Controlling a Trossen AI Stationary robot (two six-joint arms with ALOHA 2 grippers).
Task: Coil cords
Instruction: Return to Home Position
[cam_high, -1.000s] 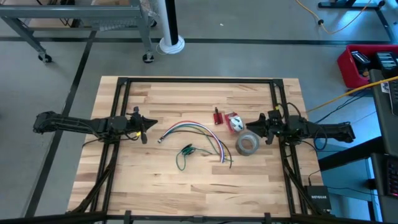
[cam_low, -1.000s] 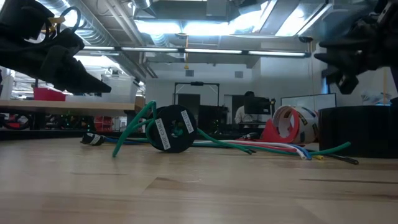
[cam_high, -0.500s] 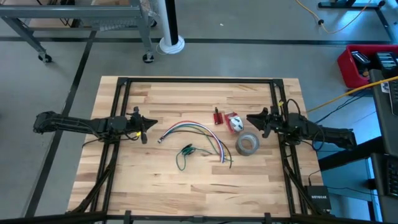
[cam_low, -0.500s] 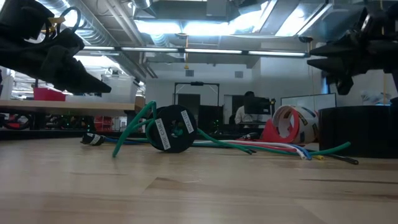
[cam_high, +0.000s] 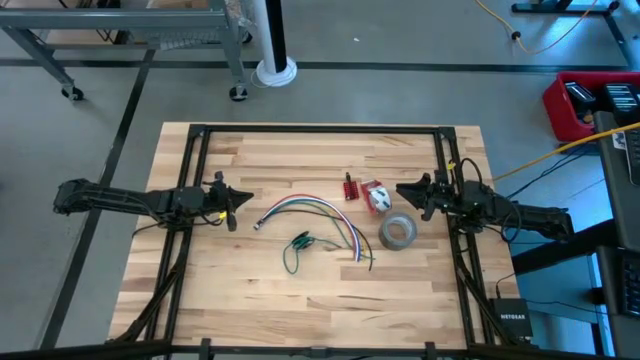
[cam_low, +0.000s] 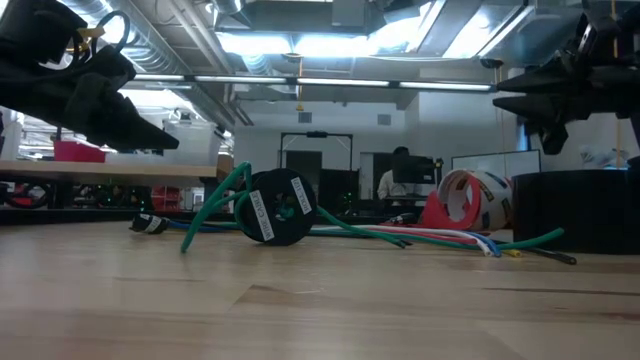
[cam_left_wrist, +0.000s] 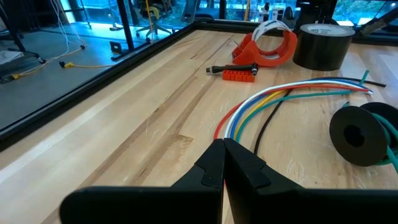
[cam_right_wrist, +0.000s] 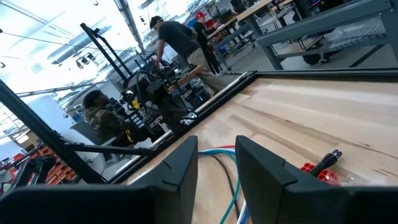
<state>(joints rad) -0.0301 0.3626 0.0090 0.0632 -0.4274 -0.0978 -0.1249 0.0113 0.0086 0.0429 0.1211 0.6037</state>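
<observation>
The multicoloured cord bundle (cam_high: 312, 207) lies flat on the table's middle in an arc; it also shows in the left wrist view (cam_left_wrist: 281, 99). The shorter dark green wire (cam_high: 296, 250) lies near it, looped about a small black spool (cam_low: 274, 206). My left gripper (cam_high: 243, 200) is shut and hovers left of the bundle's left end, its tips (cam_left_wrist: 222, 146) pointing at that end. My right gripper (cam_high: 402, 190) is open and empty above the table at the right, its fingers (cam_right_wrist: 181, 163) pointing toward the cords.
A grey tape roll (cam_high: 398, 232) stands right of the bundle, near my right gripper's fingertips. Red-and-white pieces (cam_high: 377, 195) and a small red piece (cam_high: 350, 186) lie just beyond the bundle. People show in the room behind the table (cam_right_wrist: 177, 40).
My right gripper has shifted a little toward the table's far edge and turned. The cords and my left gripper have stayed where they were.
</observation>
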